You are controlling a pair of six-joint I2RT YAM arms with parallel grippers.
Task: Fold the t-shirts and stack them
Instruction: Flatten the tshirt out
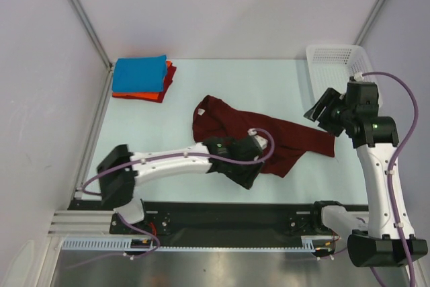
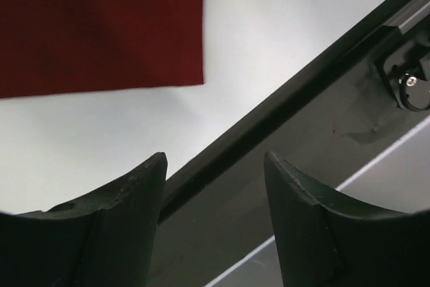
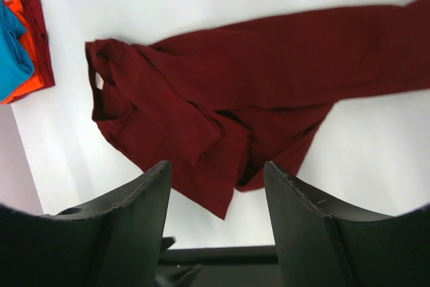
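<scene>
The table (image 1: pixel 235 78) is a pale, matte, blue-white sheet. It is closed in on the left, far and right sides by plain white wall panels (image 1: pixel 222 5), with aluminium posts (image 1: pixel 80 15) running up the two far corners. A black mounting rail (image 1: pixel 235 216) lies along the near edge, with brushed metal below it.

The maroon t-shirt (image 1: pixel 222 119) lies unfolded and rumpled near the middle of the table. Its collar end points to the far left, and one long part trails off to the right. In the far-left corner sits a folded stack with the blue t-shirt (image 1: pixel 139 74) on top of the orange-red t-shirt (image 1: pixel 138 95). A dark red edge shows along the stack's right side, but I cannot tell what it belongs to. A white mesh basket (image 1: pixel 336 55) stands in the far-right corner, well apart from the shirts.

The left gripper (image 2: pixel 215 166) is low over the near edge of the maroon shirt. Its jaws are apart with nothing between them, and its wrist view shows bare table and the rail under the fingers, with the shirt's hem just beyond. The right gripper (image 3: pixel 216 173) hangs high above the shirt's right end. Its jaws are also spread and empty, and it looks down across the whole garment.
</scene>
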